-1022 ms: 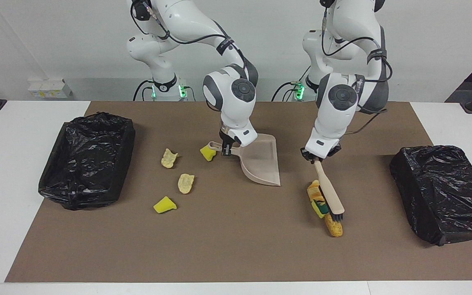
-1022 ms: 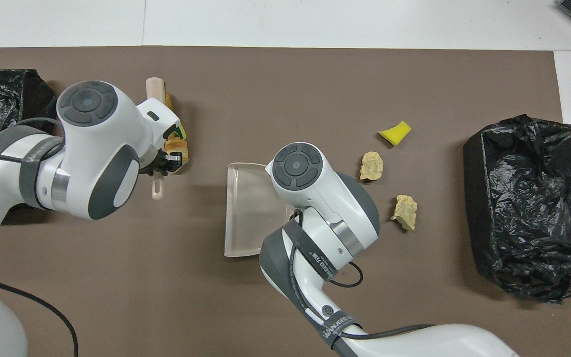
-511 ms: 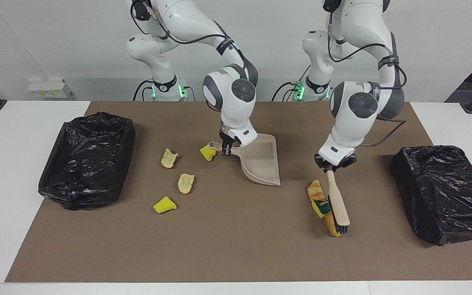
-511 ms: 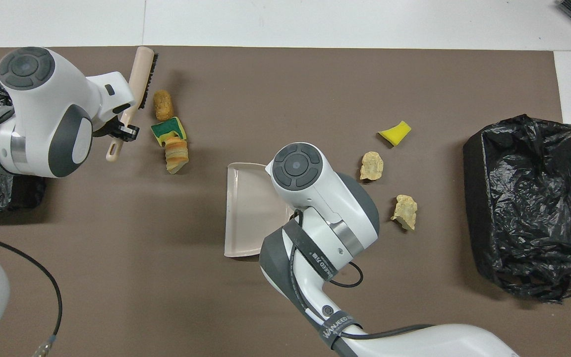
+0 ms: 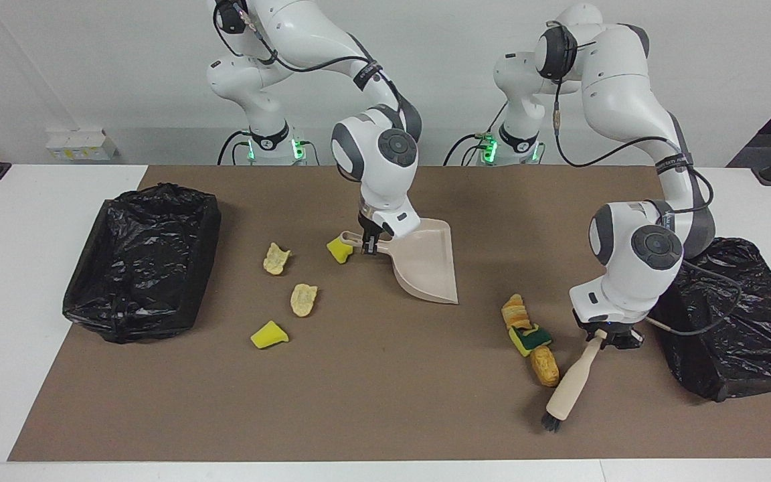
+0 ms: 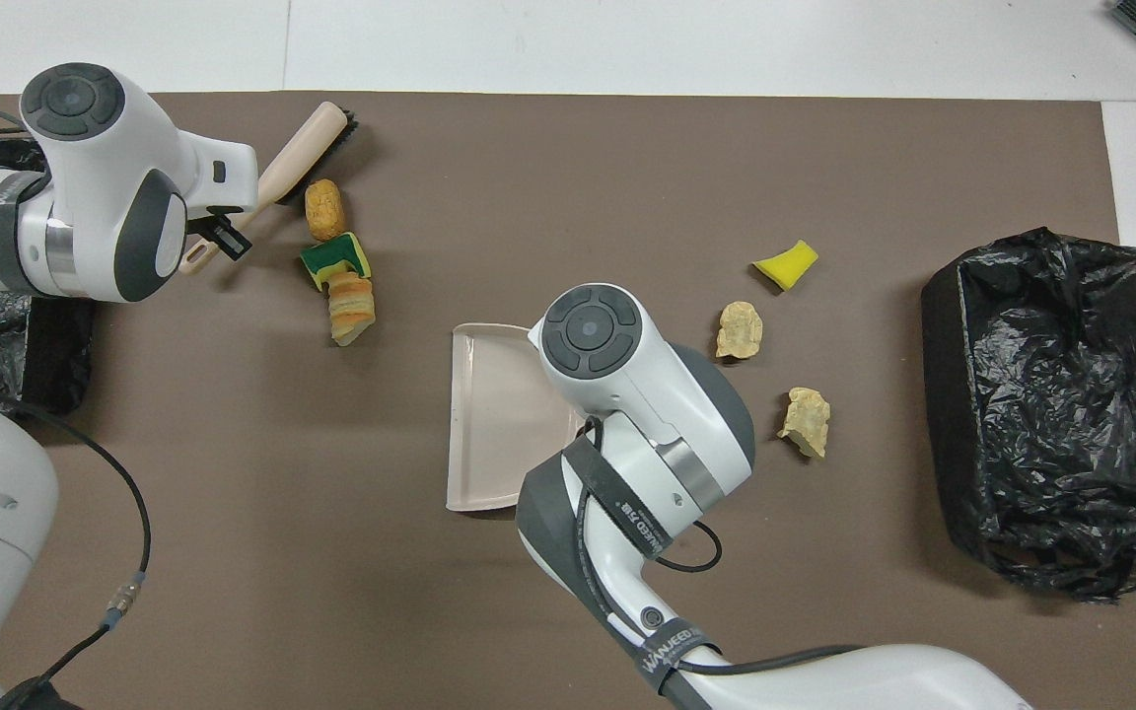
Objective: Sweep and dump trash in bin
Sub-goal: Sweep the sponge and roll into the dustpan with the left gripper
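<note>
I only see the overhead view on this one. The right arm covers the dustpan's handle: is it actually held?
Observer: Yes. In the facing view the right tool is shut on the handle of the dustpan.
Operator: I count six scraps of trash. Is anything hidden under that arm?
Observer: One more. A yellow sponge chunk lies by the handle's tip, toward the right arm's end of the table.
Operator: Is the brush down on the mat?
Observer: The left tool holds the brush slanted, with the bristles low by the orange-brown piece. I cannot confirm contact with the mat.
</note>
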